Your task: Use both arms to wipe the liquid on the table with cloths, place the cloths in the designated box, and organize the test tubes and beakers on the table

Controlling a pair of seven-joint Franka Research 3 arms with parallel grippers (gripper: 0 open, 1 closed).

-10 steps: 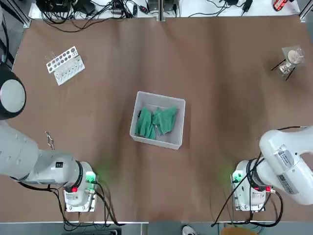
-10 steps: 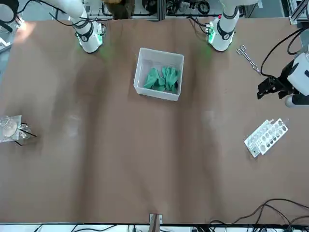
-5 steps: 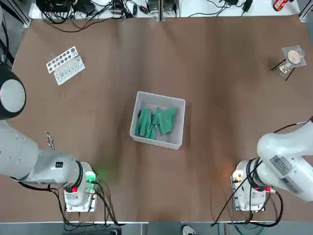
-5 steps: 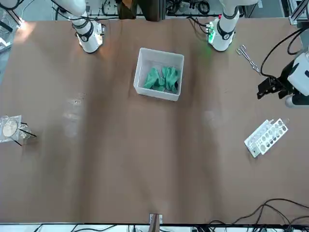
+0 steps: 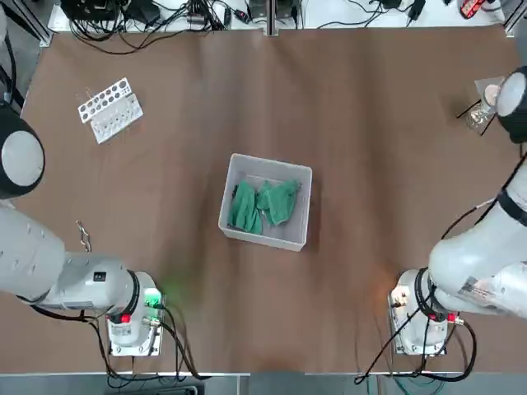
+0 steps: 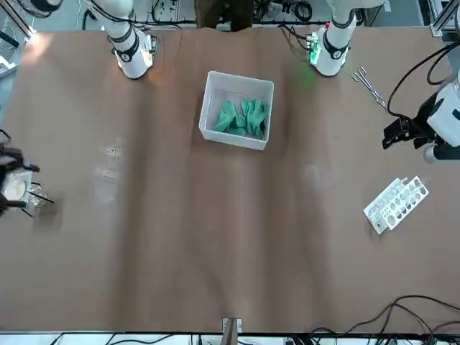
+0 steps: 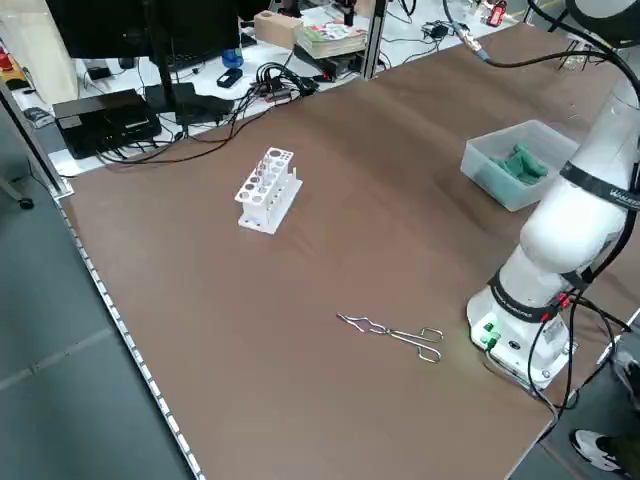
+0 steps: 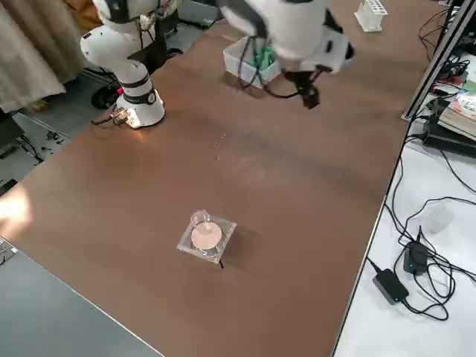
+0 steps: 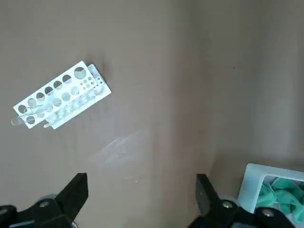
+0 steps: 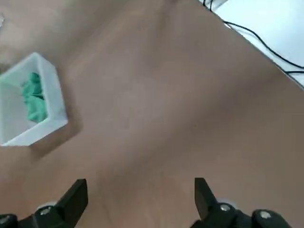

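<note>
Two green cloths (image 5: 263, 204) lie crumpled inside the translucent box (image 5: 298, 174) at the middle of the brown table (image 5: 370, 214). My left gripper (image 9: 141, 194) hovers open and empty above the table's left side, between the box and the white test tube rack (image 9: 59, 102); in the front view the left gripper (image 6: 397, 133) shows as a black shape beside the rack (image 6: 397, 204). My right gripper (image 10: 138, 192) is open and empty, high over the right side, with the box (image 10: 52, 121) far off. The right arm (image 5: 512, 99) overlaps the beaker (image 5: 486, 103).
Metal tongs (image 7: 395, 333) lie near the left arm's base (image 5: 132, 325). A small glass beaker (image 8: 204, 234) sits on a square stand at the far right. Cables and gear crowd the bench beyond the far edge (image 5: 165, 16). Bare brown surface surrounds the box.
The right arm has swung out toward the far right, and now reaches over the beaker. The left arm, box, cloths and rack have stayed put.
</note>
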